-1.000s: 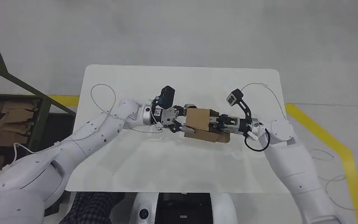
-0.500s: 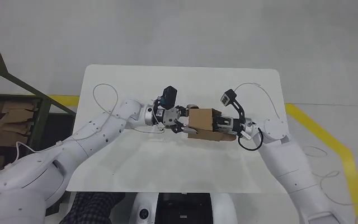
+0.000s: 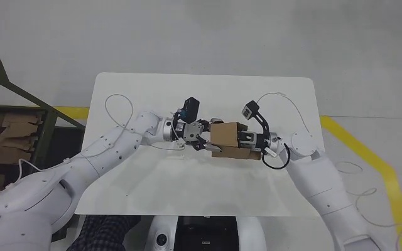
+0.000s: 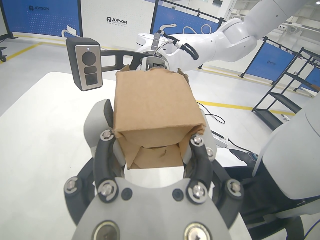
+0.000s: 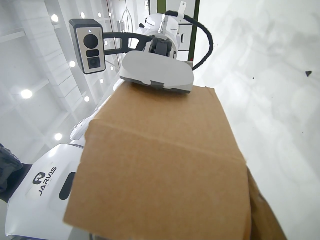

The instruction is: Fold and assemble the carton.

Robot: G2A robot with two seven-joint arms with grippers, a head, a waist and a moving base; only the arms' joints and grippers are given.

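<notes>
Top view first: the carton [image 3: 226,134] sits over the middle of the white tabletop [image 3: 138,182], its long axis running crosswise between my two arms. My left pincer [image 3: 205,135] grasps one end. The right pincer [image 3: 250,139] is at the other end, and I cannot tell whether it is clenched or released. There is grey floor around and a yellow line [image 3: 352,144] alongside.

Left wrist view: fingers [image 4: 106,116] clamp the carton [image 4: 153,106] by its sides. Its near end gapes toward me, inner flaps partly folded. Blue panels [image 4: 37,8] stand behind.

Right wrist view: the carton [image 5: 162,151] points away toward the left pincer [image 5: 156,81], and its near corner is cut off.
</notes>
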